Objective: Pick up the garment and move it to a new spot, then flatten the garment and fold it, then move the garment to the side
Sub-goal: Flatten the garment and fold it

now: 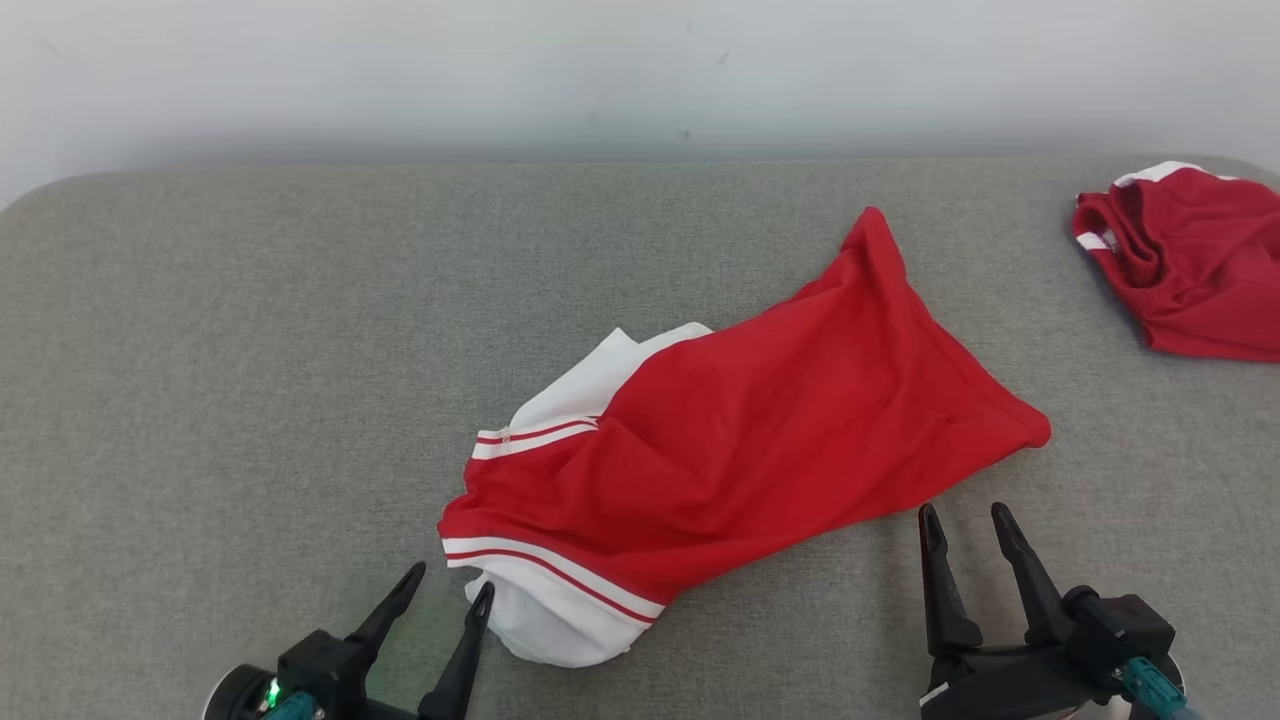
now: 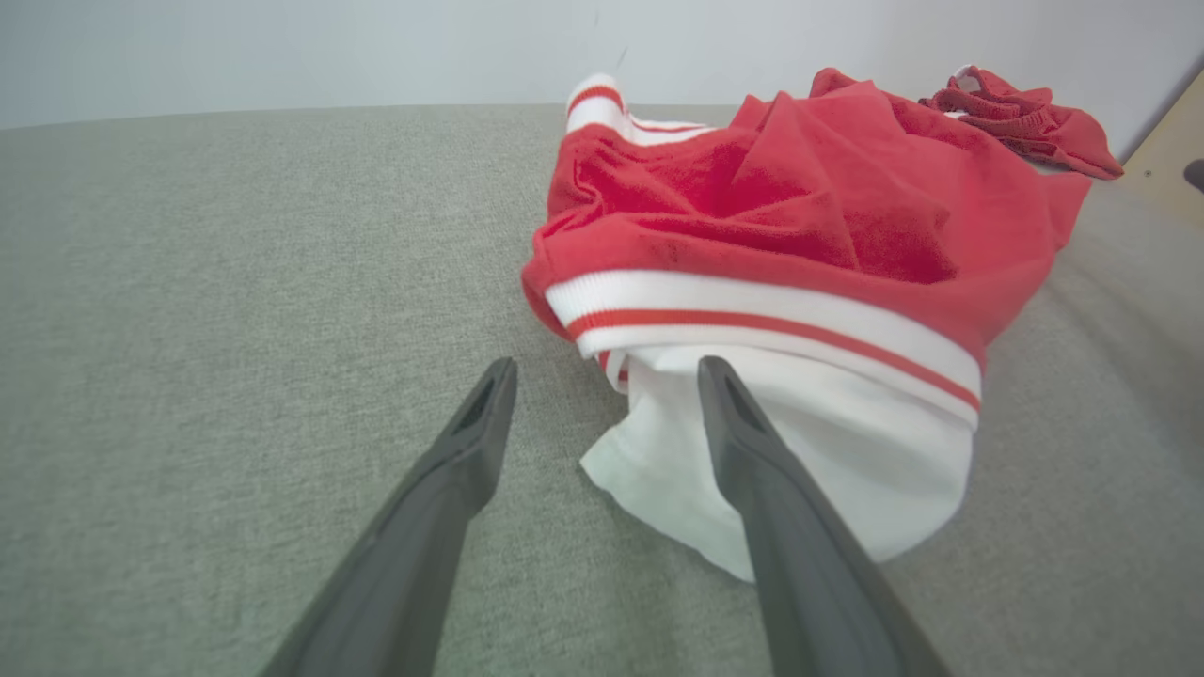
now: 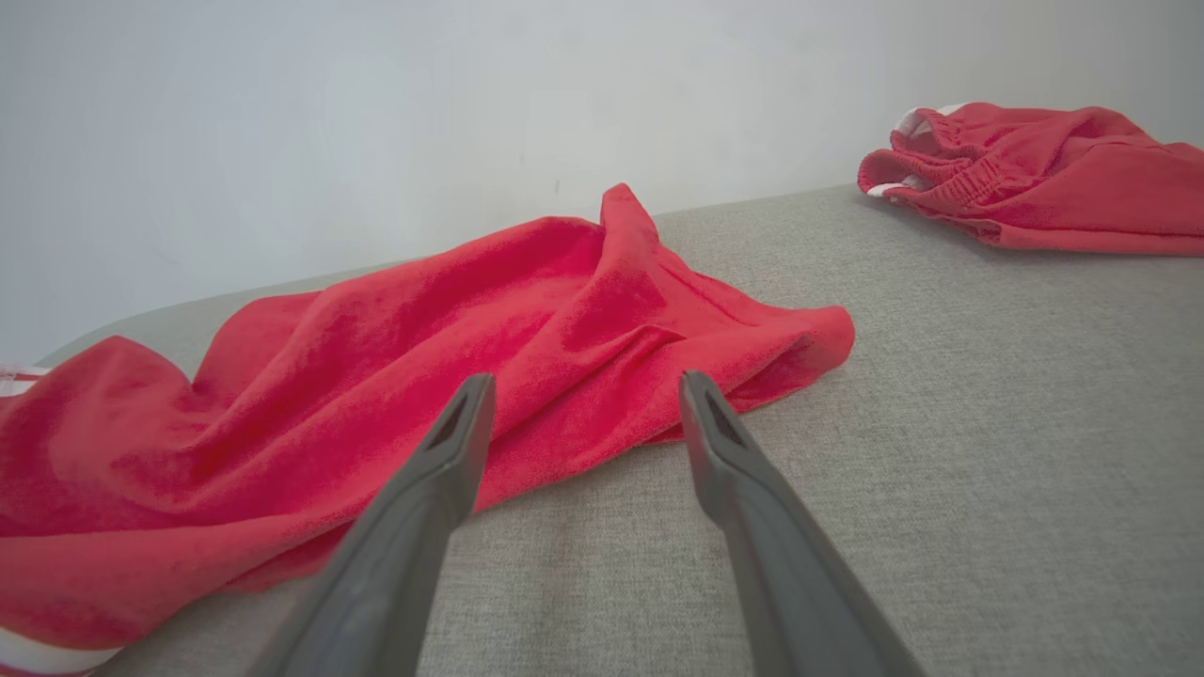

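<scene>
Just right of L gripper (image 1: 451, 578): garment (image 1: 740, 440); R gripper (image 1: 965, 510) near.

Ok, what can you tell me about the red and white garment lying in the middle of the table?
The garment is soft red knit with white panels and white, red-striped bands at its near left end. It lies creased and unflattened, diagonally on the grey fabric table. The open left tool sits at its white end, contact unclear; the open right tool is just short of its red edge.
</scene>
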Tool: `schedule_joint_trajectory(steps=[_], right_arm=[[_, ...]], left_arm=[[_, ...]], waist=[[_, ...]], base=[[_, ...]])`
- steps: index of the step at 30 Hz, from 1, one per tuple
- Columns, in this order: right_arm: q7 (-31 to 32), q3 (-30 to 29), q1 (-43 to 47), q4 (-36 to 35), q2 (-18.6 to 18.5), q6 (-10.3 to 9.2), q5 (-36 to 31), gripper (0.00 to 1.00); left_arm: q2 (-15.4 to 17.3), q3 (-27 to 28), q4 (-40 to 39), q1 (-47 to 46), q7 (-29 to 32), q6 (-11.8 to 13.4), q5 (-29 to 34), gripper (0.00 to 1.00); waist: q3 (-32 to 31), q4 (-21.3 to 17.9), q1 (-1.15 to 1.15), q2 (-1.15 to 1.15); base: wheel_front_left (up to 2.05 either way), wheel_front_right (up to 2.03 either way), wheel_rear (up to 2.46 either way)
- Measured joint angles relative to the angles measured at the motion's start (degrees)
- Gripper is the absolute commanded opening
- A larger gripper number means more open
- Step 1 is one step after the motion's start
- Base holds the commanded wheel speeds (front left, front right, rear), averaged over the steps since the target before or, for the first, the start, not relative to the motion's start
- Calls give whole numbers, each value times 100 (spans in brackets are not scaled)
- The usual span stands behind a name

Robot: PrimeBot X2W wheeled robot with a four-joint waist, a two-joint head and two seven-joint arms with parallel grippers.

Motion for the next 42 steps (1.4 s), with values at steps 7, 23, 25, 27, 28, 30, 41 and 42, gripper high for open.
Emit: schedule_joint_trajectory(steps=[7, 23, 25, 27, 28, 30, 41, 42], right_arm=[[0, 57, -28, 15, -1, 0, 24, 100], [0, 38, -46, 37, -2, 0, 23, 100], [0, -4, -29, 35, -1, 0, 18, 100], [0, -92, 41, 22, -4, 0, 3, 100], [1, -120, 87, 24, -3, 0, -10, 100], [1, -170, 170, 35, -4, 0, -12, 100], [0, -160, 253, 45, -1, 0, 18, 100], [0, -159, 253, 46, -2, 0, 18, 100]], left_arm=[[113, -122, -49, 172, 0, 0, -14, 100], [22, -537, 783, -321, 0, 0, -296, 4], [7, -611, 811, -338, 0, 0, -349, 0], [7, -693, 751, -337, -1, 0, -394, 0], [19, -722, 713, -327, 0, 0, -397, 0], [78, -782, 584, -265, 0, 0, -397, 0], [553, -400, -487, 840, 15, 279, -706, 0], [581, -336, -631, 972, 31, 368, -761, 0]], waist=[[7, 24, 0, 0], [68, -215, 0, 0], [56, -204, 0, 0], [36, -159, 0, 0], [23, -129, 0, 0], [-11, -54, 0, 0], [-259, 491, -1, 0], [-276, 536, -1, 0]], base=[[0, 0, 0], [0, 0, 0], [0, 0, 0], [0, 0, 0], [0, 0, 0], [0, 0, 0], [0, 0, 0], [0, 0, 0]])
